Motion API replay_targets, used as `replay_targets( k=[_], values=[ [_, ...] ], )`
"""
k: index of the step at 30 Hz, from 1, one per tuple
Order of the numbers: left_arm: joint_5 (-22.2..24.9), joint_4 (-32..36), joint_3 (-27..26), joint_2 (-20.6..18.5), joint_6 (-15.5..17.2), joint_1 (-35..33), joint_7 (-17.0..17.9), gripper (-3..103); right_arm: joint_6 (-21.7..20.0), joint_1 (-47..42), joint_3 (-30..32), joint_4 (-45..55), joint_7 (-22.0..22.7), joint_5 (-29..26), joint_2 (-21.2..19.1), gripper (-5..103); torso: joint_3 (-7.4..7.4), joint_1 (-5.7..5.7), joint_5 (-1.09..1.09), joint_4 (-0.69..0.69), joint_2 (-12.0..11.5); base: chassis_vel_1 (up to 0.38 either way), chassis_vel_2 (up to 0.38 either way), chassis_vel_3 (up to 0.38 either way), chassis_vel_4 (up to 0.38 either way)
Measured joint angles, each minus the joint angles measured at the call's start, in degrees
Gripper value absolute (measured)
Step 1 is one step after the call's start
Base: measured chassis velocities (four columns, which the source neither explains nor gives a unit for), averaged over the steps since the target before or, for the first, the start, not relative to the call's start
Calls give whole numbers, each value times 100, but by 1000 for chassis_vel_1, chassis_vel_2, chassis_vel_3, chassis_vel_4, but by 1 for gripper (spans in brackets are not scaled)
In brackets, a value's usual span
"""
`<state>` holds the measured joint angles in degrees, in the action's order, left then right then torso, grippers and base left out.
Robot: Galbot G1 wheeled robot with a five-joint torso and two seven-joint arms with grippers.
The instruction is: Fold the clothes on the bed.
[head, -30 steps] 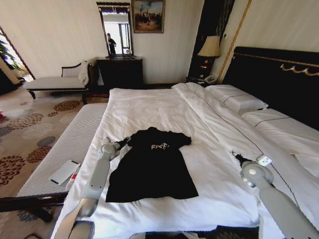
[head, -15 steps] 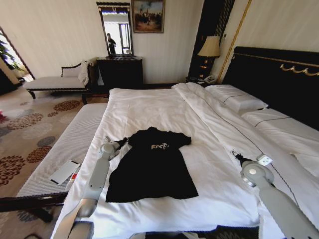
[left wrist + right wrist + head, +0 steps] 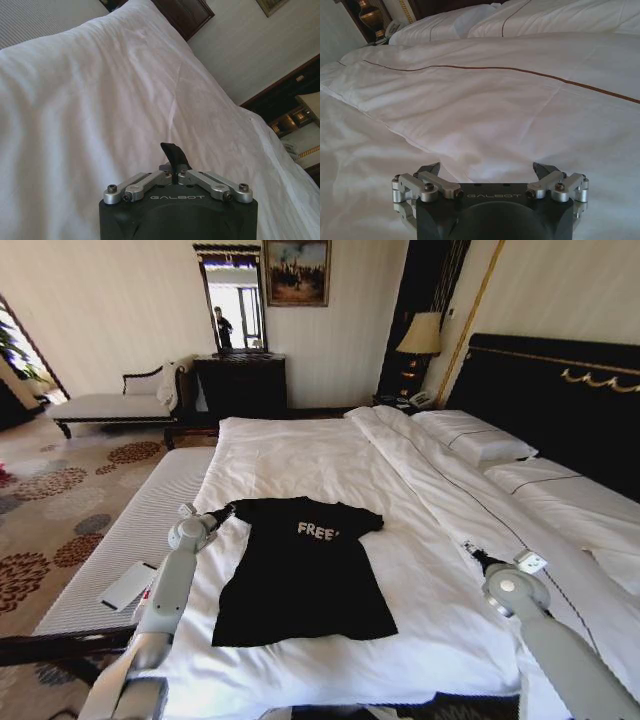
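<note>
The left gripper [image 3: 228,508] is pinched tight on the left sleeve of the black T-shirt [image 3: 305,575]. The shirt lies flat on the white bed [image 3: 300,455], stretching off to the gripper's right. The right gripper [image 3: 468,550] hangs wide open, well apart, holding nothing.
</note>
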<state>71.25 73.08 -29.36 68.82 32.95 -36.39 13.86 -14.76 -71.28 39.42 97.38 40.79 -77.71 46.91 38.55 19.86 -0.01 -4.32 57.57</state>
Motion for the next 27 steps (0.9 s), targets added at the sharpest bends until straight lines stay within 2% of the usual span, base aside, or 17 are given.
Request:
replay_targets(
  k=[14, 22, 27],
  values=[
    [86, 147, -114, -222, -24, -98, 37, 1, -4, -176, 165, 58, -53, -23, -44, 100, 0, 0, 1, 1, 0, 0, 0, 0, 0],
    [-122, 623, 436, 10, -40, -187, 113, 1, -1, -215, 180, 92, -69, -23, -44, 100, 0, 0, 2, -1, 0, 0, 0, 0, 0],
    [-259, 639, 748, 139, -51, -91, 131, 1, 0, -241, 204, 94, -72, -21, -33, 100, 0, 0, 2, 0, 0, 0, 0, 0, 0]
  ],
)
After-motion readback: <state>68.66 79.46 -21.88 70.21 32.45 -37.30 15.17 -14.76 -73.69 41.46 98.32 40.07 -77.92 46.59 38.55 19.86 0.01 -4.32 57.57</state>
